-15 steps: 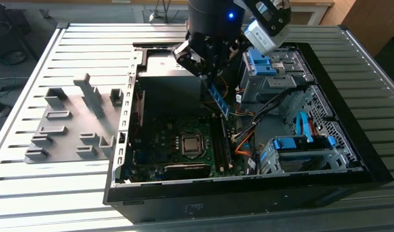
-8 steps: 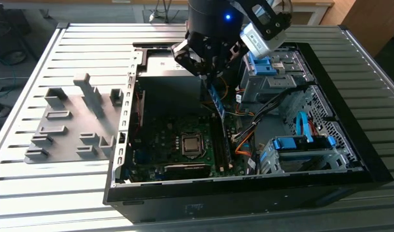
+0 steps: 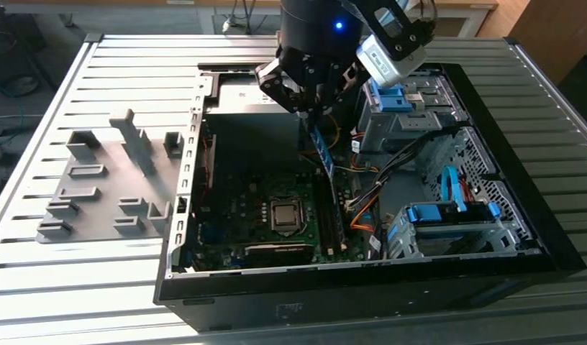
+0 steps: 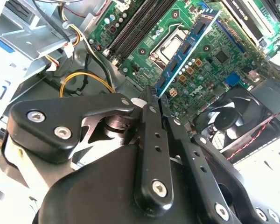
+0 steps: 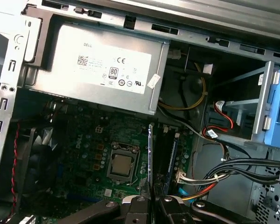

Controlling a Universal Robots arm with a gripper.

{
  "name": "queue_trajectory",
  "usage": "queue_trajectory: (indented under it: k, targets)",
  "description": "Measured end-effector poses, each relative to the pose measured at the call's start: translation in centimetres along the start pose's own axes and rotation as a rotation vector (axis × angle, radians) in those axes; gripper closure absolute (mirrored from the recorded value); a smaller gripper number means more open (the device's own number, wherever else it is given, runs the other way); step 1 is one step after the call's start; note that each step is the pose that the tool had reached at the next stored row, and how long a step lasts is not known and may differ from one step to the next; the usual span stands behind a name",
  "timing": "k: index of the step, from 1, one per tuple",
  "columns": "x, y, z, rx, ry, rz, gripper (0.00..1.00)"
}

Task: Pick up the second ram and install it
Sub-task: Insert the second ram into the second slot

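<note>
The gripper (image 3: 308,109) hangs inside the open computer case (image 3: 552,241), jaws clamped tight on the second ram (image 3: 321,149). In the second wrist view the stick juts out from between the closed fingers (image 4: 149,105), held by 1 short end, with its full length reaching out over the motherboard (image 4: 210,70). It is off the grey holder tray (image 3: 101,187) and not seated: it hovers in the air near the long black memory slots (image 3: 329,212).

Now the risks. With only 1 end pinched, the far end looks free to swing, so any push on contact could twist the stick in the grip. The first wrist view shows the stick edge-on, close to the slots (image 5: 167,156) but, as far as I can judge, not over one. If it came down off-line, the board edge would land on a slot wall or on the CPU socket (image 5: 121,164) side. The cable bundle (image 5: 200,184) lies just beside the slots and could snag. I cannot tell whether the slot latches are open. If they are shut, the stick would be blocked.
</note>
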State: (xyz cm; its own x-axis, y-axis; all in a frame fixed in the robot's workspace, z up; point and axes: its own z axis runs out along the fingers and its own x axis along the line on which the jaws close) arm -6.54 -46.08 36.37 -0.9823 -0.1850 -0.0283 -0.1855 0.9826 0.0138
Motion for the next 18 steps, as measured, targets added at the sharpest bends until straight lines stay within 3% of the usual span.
queue_trajectory:
  k: [9, 14, 18]
  targets:
    - [-0.13, -0.03, 0.2, 0.0015, -0.0009, 0.059, 0.86]
    - [-0.13, -0.03, 0.42, 0.0034, -0.0016, 0.122, 0.86]
    - [-0.24, -0.06, 0.72, 0.0031, 0.0032, 0.134, 0.86]
